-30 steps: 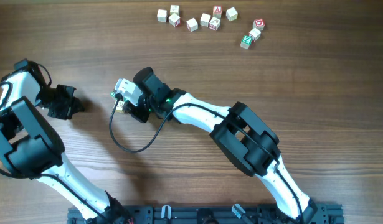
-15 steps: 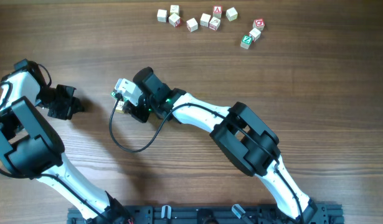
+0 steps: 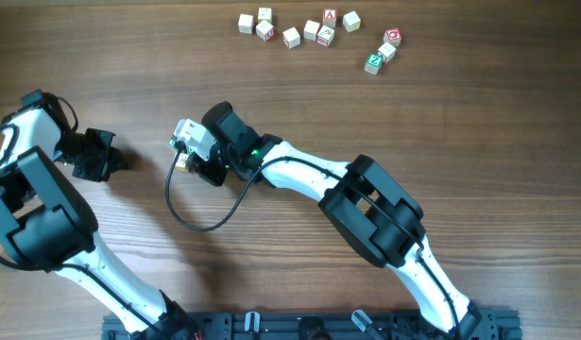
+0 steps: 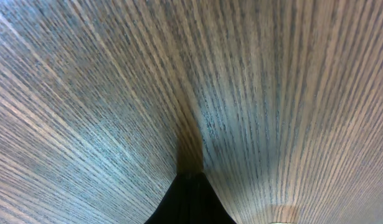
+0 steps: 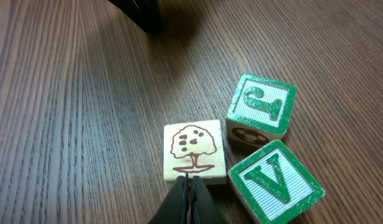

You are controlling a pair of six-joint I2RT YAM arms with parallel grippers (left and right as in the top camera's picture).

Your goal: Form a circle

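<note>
Cubes of the circle [image 5: 247, 134] sit clustered under the right arm [image 3: 299, 175]: a tree-marked cube [image 5: 192, 151] just beside two green-faced cubes, one lettered V [image 5: 275, 180], one farther back [image 5: 261, 109]. Pressed together, the right jaws meet the tree-marked cube's near edge; the left jaws, likewise together, point at the counter [image 4: 85, 93]. Other cubes [image 3: 312, 30] lie scattered well apart.

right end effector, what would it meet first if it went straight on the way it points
The cube with the tree drawing, directly ahead of the shut right end effector. It seems to reach the cube's near edge; contact is unclear.
</note>
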